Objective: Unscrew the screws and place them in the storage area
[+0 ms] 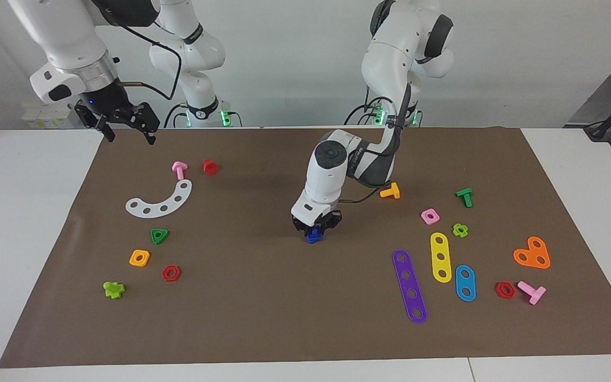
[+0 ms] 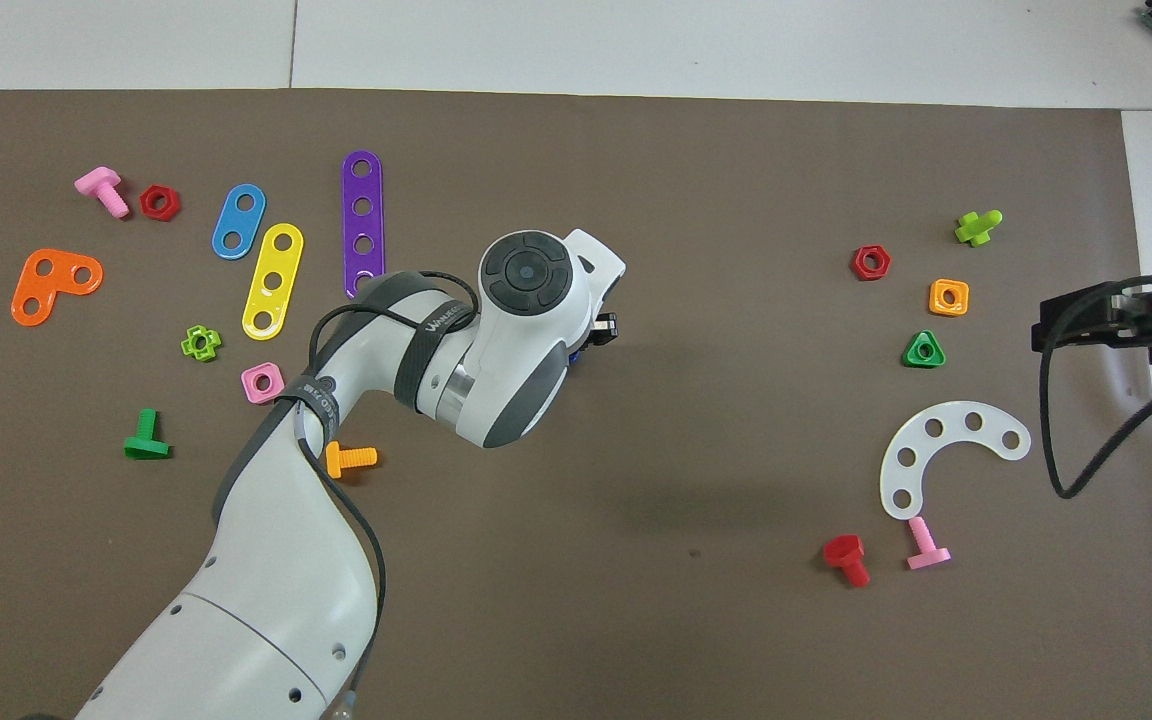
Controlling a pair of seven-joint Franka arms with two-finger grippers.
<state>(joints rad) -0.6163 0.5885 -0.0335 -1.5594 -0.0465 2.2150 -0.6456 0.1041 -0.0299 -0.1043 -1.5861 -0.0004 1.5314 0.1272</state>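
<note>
A small dark-blue screw [image 1: 314, 235] stands on the brown mat [image 1: 263, 297] near the table's middle. My left gripper [image 1: 315, 227] points straight down onto it with its fingers closed around its top. In the overhead view the left wrist covers the screw except for a blue sliver [image 2: 572, 353], and only the left gripper's [image 2: 598, 332] dark edge shows. My right gripper [image 1: 129, 133] waits, open and empty, raised over the mat's edge at the right arm's end; it also shows in the overhead view [image 2: 1101, 325].
Toward the right arm's end lie a white curved plate [image 1: 161, 200], a pink bolt [image 1: 179, 169], a red bolt [image 1: 209, 166] and several nuts. Toward the left arm's end lie an orange bolt [image 1: 390, 191], a green bolt [image 1: 464, 196], a purple strip [image 1: 409, 285] and other flat plates.
</note>
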